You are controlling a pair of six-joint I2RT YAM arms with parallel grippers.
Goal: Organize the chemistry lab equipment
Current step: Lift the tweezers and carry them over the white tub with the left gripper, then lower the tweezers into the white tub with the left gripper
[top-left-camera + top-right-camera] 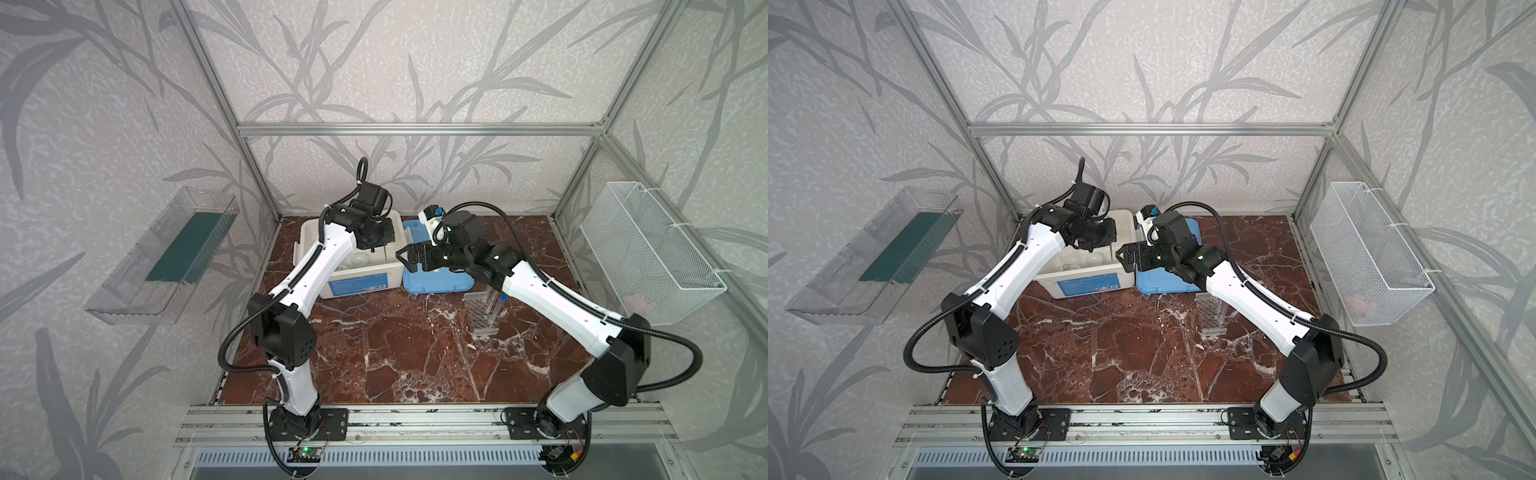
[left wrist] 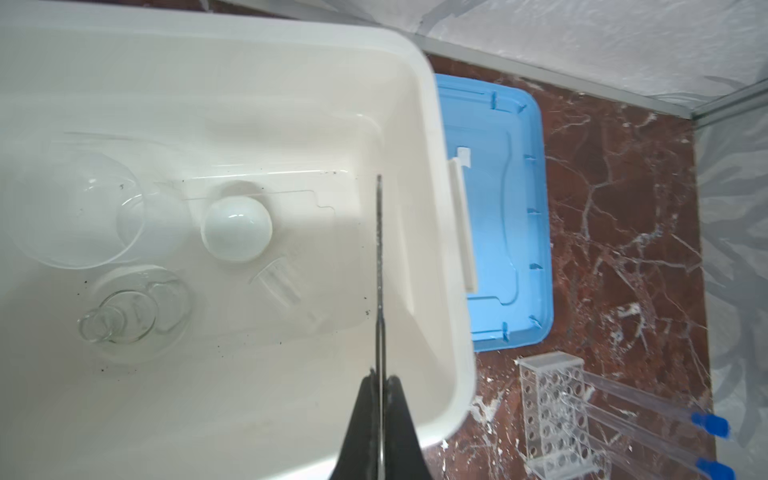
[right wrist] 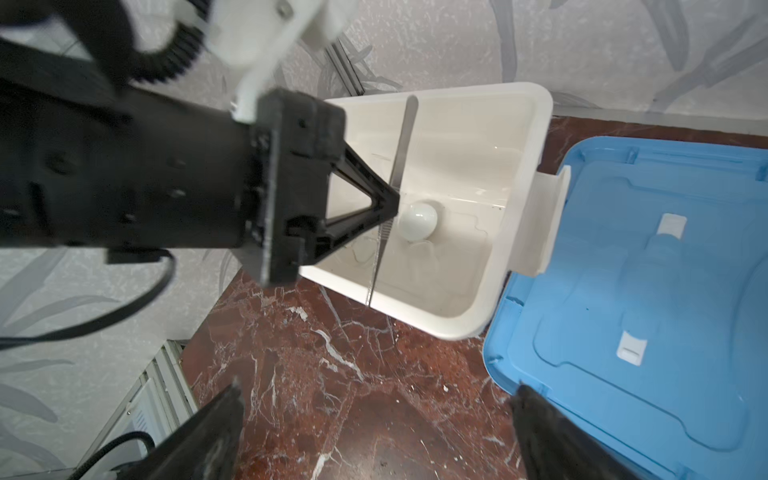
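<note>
My left gripper [image 2: 380,380] is clamped on a thin rod [image 2: 379,270] over the white tub [image 2: 436,166], at 11 o'clock on the table [image 1: 395,365]. In both top views my wrist hides the grip. In the tub lie the white domed dish [image 2: 237,228], round glass vessel [image 2: 75,208], clear jar [image 2: 120,320] and small clear beaker [image 2: 276,284], the glass faint against white. My right gripper [image 3: 376,390], jaws wide apart, hangs by the tub's 3 o'clock side, near the blue lid [image 2: 511,208]. The left wrist view alone shows the clear rack [image 2: 548,403] and blue-capped tubes [image 2: 644,399] plainly, though cut off; from above, at 3 o'clock, my right arm [image 1: 552,299] partly covers them.
</note>
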